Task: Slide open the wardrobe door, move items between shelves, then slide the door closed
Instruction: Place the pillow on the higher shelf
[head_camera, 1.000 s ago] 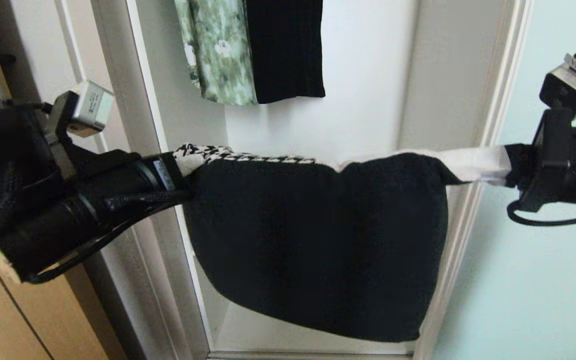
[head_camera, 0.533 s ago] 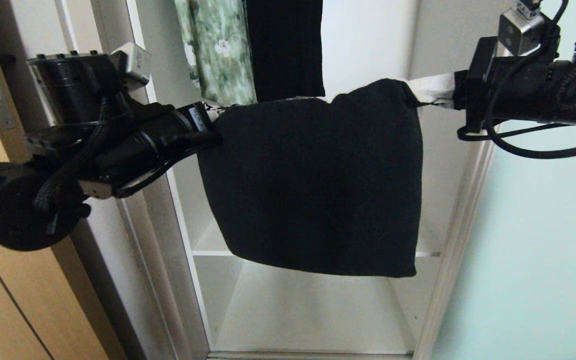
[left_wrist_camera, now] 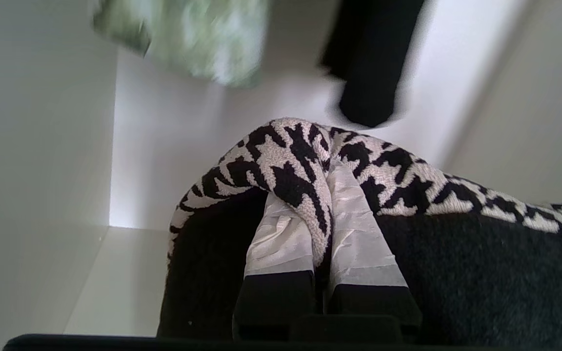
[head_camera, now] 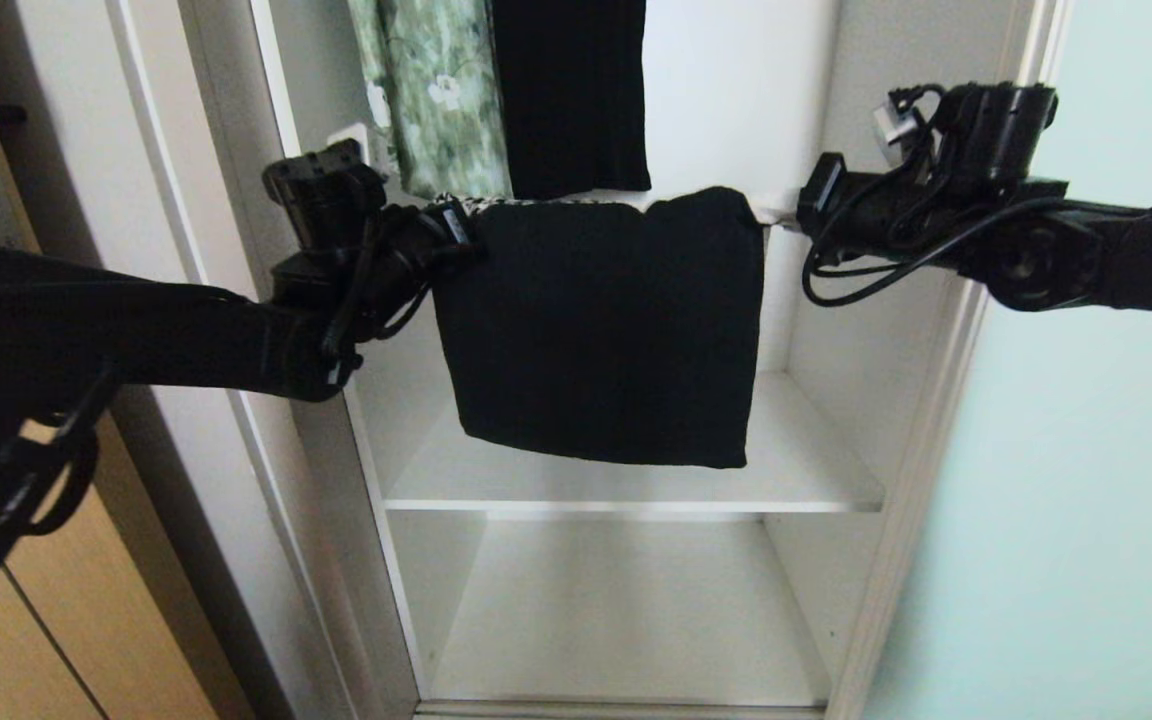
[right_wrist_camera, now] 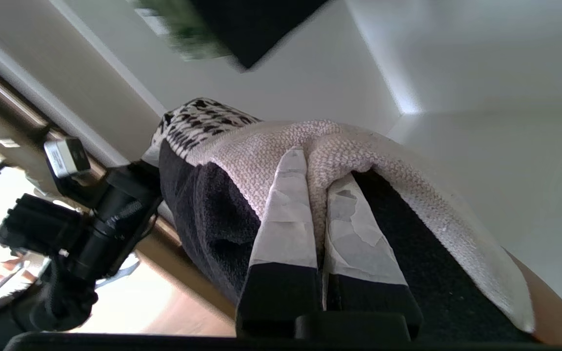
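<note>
White wardrobe walls fill your head view: the frosted pale aqua sliding glass door [head_camera: 1086, 450] is already slid aside, and the rectangular houndstooth-and-grey cushion with its black back [head_camera: 601, 330] hangs in the air between both hands, above the upper flat white shelf [head_camera: 816, 470], with the lower white shelf [head_camera: 626, 610] bare beneath. You have the left hand [head_camera: 456, 235] and right hand [head_camera: 786, 215] at its top corners. Your left wrist view shows that hand [left_wrist_camera: 322, 195] clamped on houndstooth fabric. Your right wrist view shows the other [right_wrist_camera: 317, 190] pinching grey-beige weave. By my reckoning, setting the cushion down and closing the door remain.
</note>
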You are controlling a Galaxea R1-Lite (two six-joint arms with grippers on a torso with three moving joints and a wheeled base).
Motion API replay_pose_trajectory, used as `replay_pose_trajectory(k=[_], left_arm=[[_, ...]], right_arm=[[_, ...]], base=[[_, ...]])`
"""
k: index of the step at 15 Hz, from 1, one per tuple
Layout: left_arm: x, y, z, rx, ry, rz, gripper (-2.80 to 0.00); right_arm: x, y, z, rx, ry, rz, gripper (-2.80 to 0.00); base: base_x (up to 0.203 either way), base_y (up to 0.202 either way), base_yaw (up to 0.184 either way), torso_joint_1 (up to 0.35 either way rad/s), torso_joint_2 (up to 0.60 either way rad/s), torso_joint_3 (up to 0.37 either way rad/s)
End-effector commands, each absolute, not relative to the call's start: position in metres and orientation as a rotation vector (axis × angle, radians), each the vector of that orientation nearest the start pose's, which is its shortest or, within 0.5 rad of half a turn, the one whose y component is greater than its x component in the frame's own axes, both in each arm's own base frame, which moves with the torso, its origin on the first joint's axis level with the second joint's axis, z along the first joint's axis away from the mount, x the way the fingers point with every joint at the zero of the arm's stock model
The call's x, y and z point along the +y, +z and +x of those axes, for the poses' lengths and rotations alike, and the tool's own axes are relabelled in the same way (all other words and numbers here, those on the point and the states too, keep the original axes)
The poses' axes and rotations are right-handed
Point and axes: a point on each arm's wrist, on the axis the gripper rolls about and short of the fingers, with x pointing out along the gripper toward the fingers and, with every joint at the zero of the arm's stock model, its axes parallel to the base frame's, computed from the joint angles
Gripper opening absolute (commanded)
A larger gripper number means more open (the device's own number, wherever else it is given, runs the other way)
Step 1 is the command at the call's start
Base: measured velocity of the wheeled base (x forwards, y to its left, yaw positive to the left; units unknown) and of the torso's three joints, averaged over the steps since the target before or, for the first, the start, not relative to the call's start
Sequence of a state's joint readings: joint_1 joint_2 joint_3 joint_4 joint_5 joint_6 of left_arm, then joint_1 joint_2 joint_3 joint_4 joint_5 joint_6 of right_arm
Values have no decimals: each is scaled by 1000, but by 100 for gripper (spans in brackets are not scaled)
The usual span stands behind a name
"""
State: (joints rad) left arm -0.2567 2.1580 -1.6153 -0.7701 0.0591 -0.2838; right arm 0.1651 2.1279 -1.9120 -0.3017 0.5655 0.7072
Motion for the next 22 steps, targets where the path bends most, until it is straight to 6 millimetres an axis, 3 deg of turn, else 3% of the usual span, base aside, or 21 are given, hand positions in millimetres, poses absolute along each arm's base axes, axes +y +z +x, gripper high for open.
replay_pose_trajectory(k=[1,4,6,9,13,15,17,22], left_arm=[[-116,180,491,-124,-194,-304,-280],[-112,134,513,-93,-174,-292,-280],[-111,116,512,-57,-170,-289,-280],[-108,105,495,19,-190,-282,-280],[-101,105,441,193,-360,-274,-280],[-101,91,435,331,-379,-253,-280],[-102,78,443,401,-353,-233,-280],[-105,47,494,371,-136,-197,-280]], right_arm=[[81,235,484,197,720,661,-280],[73,192,506,234,691,670,-280],[70,177,509,269,672,680,-280],[66,165,499,333,653,684,-280],[59,146,478,456,634,708,-280],[56,129,483,509,605,725,-280],[51,114,493,535,574,735,-280],[50,77,528,526,443,732,-280]], base=[[0,0,0,0,0,0],[0,0,0,0,0,0],[0,0,0,0,0,0],[0,0,0,0,0,0],[0,0,0,0,0,0],[0,0,0,0,0,0],[0,0,0,0,0,0],[0,0,0,0,0,0]])
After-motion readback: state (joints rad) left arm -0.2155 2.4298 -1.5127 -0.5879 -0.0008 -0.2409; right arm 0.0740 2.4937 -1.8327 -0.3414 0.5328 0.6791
